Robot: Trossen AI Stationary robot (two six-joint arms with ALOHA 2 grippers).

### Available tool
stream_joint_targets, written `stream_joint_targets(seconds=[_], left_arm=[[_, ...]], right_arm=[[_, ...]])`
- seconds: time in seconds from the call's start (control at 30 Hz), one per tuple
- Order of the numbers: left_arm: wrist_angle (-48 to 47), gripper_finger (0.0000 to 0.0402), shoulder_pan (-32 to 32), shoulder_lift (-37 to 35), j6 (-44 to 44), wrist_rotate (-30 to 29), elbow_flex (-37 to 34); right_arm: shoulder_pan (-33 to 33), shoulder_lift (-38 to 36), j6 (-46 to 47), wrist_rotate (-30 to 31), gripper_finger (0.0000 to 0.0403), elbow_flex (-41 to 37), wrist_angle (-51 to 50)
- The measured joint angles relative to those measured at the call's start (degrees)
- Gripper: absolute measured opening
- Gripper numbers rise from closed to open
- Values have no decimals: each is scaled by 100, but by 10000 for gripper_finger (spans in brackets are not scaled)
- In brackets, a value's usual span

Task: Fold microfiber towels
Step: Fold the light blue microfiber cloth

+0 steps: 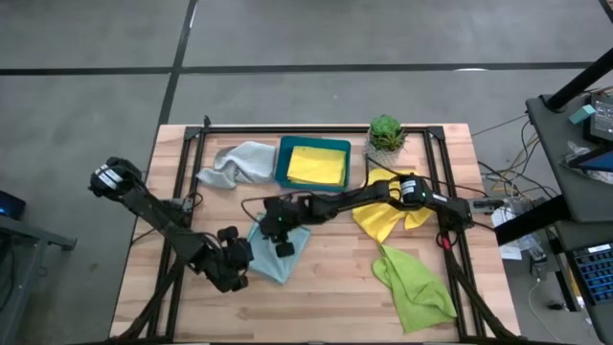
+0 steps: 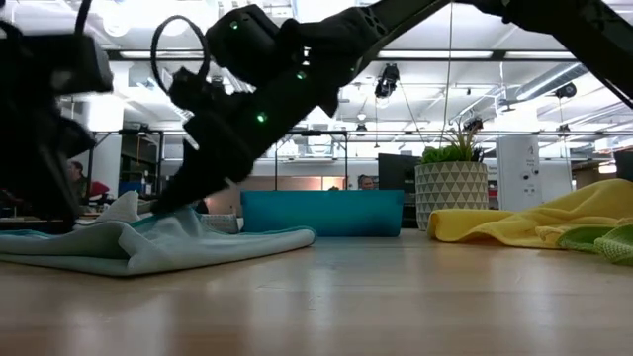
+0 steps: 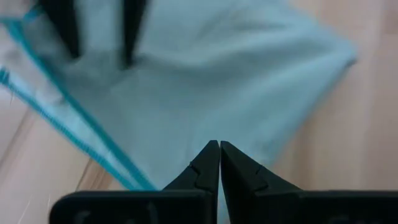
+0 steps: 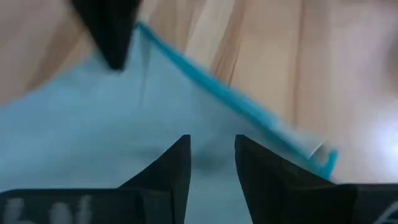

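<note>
A light blue towel (image 1: 273, 264) lies on the table's near middle, doubled over, with its teal-stitched edge (image 3: 93, 146) showing. My right gripper (image 1: 283, 244) reaches across from the right and stands open over the towel's far part (image 4: 93, 112). My left gripper (image 1: 239, 257) is shut at the towel's left side, its tips (image 3: 219, 149) pointing down over the cloth. A yellow towel (image 1: 388, 218) and a lime green towel (image 1: 414, 283) lie crumpled on the right. A grey towel (image 1: 238, 163) lies at the far left. My right gripper comes slanting down from the table's right. Its open fingertips (image 2: 170, 205) meet the upper surface of the light blue towel (image 2: 178, 242), and the cloth stays flat between the two fingers. The towel lies on the table. My left gripper hangs shut just over the towel; whether it touches the cloth I cannot tell.
A teal tray (image 1: 283, 161) at the far middle holds a folded yellow towel (image 1: 316, 166). A small potted plant (image 1: 386, 134) stands beside it to the right. Bare wood shows along the near edge between the blue and green towels.
</note>
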Motion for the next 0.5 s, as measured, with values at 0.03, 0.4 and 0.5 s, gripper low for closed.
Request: stream_joint_targets(seconds=[0.03, 0.4, 0.5], left_arm=[[-32, 0, -1, 79, -75, 8, -10], [-252, 0, 14, 504, -908, 465, 30], [-312, 0, 21, 431, -918, 536, 68]], right_arm=[[28, -1, 35, 19, 116, -99, 7], [127, -292, 3, 74, 116, -329, -514], [130, -401, 5, 90, 116, -431, -673]])
